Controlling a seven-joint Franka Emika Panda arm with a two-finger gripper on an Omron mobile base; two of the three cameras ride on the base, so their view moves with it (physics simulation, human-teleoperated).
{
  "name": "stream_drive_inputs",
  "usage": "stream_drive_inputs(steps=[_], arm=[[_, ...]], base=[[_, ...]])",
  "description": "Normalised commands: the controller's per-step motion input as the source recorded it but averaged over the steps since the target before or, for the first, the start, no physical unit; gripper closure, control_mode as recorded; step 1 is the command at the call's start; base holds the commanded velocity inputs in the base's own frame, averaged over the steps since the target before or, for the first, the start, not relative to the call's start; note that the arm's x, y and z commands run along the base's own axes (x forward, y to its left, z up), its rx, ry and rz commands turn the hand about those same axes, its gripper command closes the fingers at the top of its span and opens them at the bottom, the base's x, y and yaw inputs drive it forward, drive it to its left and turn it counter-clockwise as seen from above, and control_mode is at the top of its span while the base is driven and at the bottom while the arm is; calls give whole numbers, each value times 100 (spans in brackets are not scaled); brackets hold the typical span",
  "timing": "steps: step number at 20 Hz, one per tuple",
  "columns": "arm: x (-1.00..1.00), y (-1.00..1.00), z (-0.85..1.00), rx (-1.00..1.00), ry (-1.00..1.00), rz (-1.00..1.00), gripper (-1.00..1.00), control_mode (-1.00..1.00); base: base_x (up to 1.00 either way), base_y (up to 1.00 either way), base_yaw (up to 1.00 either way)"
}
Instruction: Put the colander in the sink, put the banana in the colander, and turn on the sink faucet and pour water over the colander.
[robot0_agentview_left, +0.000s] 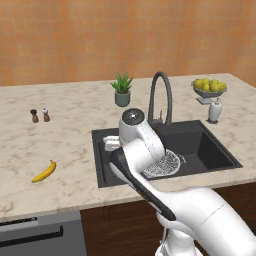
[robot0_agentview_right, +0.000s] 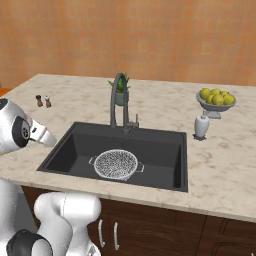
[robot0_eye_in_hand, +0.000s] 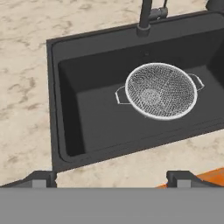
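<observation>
Your colander (robot0_eye_in_hand: 160, 90) sits in the sink (robot0_eye_in_hand: 87, 118) ahead of your apparently spread, empty gripper (robot0_eye_in_hand: 113, 177); banana (robot0_agentview_left: 44, 172) and faucet (robot0_agentview_left: 161, 97) remain.

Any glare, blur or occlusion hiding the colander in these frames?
Left base view: the arm covers part of the colander. Right base view: colander unobstructed, flat even lighting, no glare. Hand view: mesh sharp, colander whole against the black sink.
</observation>
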Motion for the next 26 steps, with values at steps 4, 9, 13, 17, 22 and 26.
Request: stream_drive_inputs(steps=[4, 9, 13, 17, 22, 26], arm=[[2, 59, 22, 30, 2, 24, -100, -100], [14, 74, 29, 24, 25, 10, -100, -100], [5, 81, 4, 4, 23, 0, -100, -100], [12, 87, -5, -1, 19, 0, -100, -100], [33, 62, -29, 0, 4, 0, -100, -100], [22, 42, -36, -3, 0, 0, -100, -100]], base=[[0, 0, 0], [0, 0, 0], [0, 0, 0], [0, 0, 0], [0, 0, 0], [0, 0, 0]])
